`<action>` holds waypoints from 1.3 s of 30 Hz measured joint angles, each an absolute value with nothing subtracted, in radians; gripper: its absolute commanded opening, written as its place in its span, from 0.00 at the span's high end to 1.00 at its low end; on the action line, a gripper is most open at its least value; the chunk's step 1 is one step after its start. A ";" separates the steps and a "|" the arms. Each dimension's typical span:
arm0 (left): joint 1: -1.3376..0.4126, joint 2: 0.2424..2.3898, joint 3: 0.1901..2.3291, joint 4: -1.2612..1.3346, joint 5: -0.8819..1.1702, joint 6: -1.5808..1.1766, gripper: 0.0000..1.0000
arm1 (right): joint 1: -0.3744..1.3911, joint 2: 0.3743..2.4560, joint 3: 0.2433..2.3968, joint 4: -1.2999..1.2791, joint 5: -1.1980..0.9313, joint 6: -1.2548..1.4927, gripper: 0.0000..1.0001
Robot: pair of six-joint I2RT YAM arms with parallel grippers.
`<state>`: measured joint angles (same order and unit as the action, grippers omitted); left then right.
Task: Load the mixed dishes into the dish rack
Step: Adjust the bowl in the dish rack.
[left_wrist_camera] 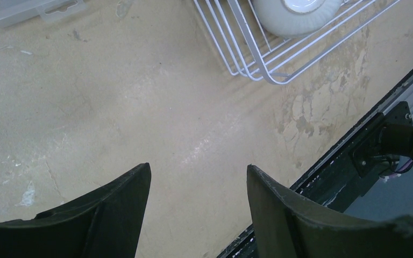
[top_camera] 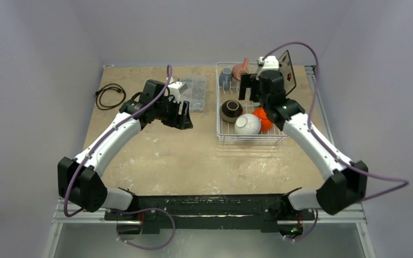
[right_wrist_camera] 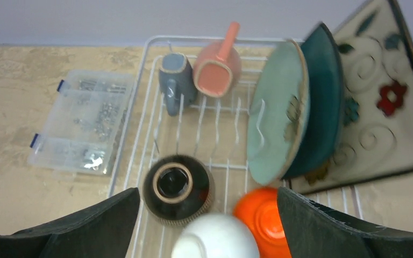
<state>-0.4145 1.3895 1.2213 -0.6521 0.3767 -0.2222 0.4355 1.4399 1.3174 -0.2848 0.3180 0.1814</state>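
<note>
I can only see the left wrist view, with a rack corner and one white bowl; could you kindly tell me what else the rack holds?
Observer: Beside the white bowl sit a brown bowl and an orange bowl.
Operator: Thank you. Are any plates loaded?
Observer: A pale green plate and a dark teal plate stand on edge at the dish rack's right side; a cream floral plate leans outermost.
Operator: And the right hand?
Observer: The right hand hangs open and empty above the bowls.
</note>
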 measured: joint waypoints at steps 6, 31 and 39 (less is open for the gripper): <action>-0.415 1.390 1.221 -0.648 0.395 -0.226 0.35 | 0.282 1.228 1.039 -0.238 0.212 0.302 0.22; -0.422 1.390 1.221 -0.647 0.390 -0.225 0.35 | 0.122 1.421 0.859 -0.115 -0.304 0.456 0.01; -0.422 1.390 1.221 -0.647 0.391 -0.225 0.36 | 0.139 1.421 0.847 -0.137 -0.304 0.434 0.06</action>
<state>-0.4221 1.3895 1.2213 -0.6468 0.3908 -0.2253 0.1394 1.4212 0.8467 -0.1371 -0.3038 0.4335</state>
